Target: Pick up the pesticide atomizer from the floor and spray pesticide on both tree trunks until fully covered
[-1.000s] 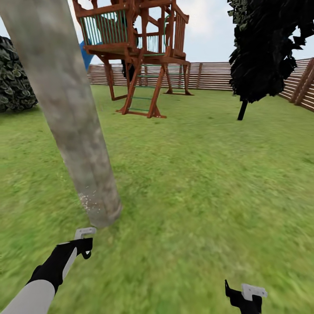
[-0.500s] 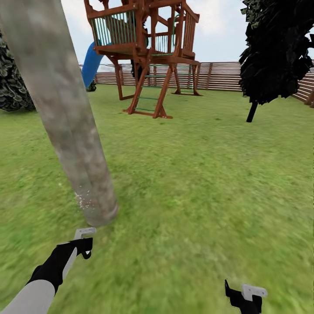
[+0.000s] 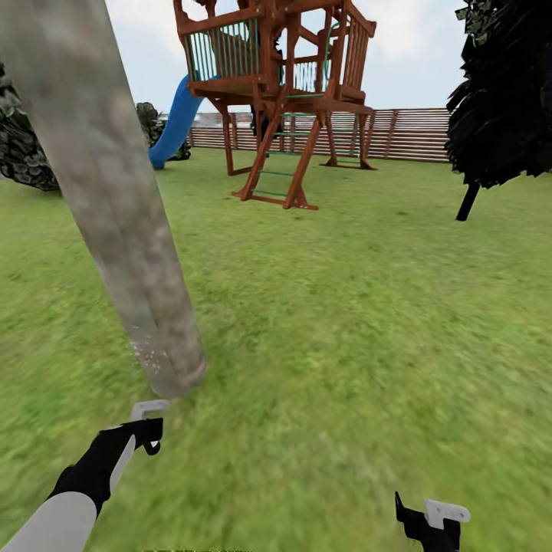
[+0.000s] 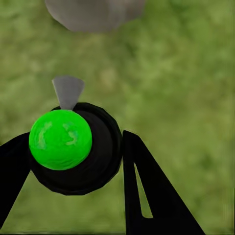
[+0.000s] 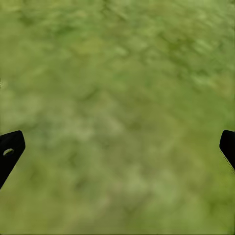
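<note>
Here is the left gripper (image 3: 149, 429) low over the lawn (image 3: 345, 322), just short of the foot of the tree trunk (image 3: 115, 199), which leans up and off the head view's upper left corner. A patch of pale speckles marks the bark near its base. In the left wrist view the black fingers (image 4: 147, 191) clamp a round dark body with a bright green cap and a grey nozzle: that is the pesticide atomizer (image 4: 73, 147), gripped firmly, nozzle toward the trunk's grey base (image 4: 93, 12). The right gripper (image 3: 431, 521) hangs at the lower edge of the head view, its fingers (image 5: 11, 149) spread wide apart over bare grass, holding nothing. Right of the trunk the grass runs open and flat to the wooden play tower (image 3: 284, 92) with its blue slide (image 3: 175, 126), a dark tree (image 3: 502, 100) at the right edge, and the slatted fence (image 3: 406, 134) closing the far side. A dark shrub (image 3: 23, 153) sits behind the trunk at left.
</note>
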Controlling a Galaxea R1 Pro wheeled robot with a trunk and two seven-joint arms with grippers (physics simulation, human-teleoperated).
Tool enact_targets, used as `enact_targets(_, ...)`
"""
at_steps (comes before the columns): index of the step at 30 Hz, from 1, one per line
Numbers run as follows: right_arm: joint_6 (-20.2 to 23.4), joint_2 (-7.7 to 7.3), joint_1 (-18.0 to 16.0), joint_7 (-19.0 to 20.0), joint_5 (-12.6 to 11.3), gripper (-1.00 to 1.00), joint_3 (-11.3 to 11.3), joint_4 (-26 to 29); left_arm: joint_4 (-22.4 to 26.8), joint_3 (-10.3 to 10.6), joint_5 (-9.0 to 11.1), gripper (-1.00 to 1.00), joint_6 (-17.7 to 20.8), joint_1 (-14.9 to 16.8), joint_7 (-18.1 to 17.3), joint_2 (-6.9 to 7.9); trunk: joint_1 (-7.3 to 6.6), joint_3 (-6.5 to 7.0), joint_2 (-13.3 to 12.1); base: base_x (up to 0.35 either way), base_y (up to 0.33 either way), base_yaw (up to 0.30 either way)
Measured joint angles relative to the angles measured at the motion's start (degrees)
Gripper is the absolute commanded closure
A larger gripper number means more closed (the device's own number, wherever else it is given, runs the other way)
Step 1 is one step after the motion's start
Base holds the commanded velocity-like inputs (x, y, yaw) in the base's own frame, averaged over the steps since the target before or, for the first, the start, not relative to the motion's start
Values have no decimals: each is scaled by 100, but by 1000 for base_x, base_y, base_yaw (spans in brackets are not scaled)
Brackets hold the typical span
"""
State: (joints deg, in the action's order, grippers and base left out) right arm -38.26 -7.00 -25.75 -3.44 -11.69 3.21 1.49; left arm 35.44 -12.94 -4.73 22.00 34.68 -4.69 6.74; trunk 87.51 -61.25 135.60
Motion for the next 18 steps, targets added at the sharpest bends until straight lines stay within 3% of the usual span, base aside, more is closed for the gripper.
enact_targets(5, 0, 3, 0, 0, 0, -100, 1, 0, -3, 0, -3, 100, 0, 0, 5, 0, -1, 0, 0, 114, -271, 263)
enact_targets(13, 1, -3, 2, -1, 0, -100, 0, 2, -6, 0, 3, 100, -2, 2, 8, -1, 0, 0, 0, 36, -271, 17)
enact_targets(18, -3, 5, 0, 0, 0, -100, 2, 0, -3, 0, 20, 100, 0, 0, 5, -2, -1, 0, 0, 40, -271, 217)
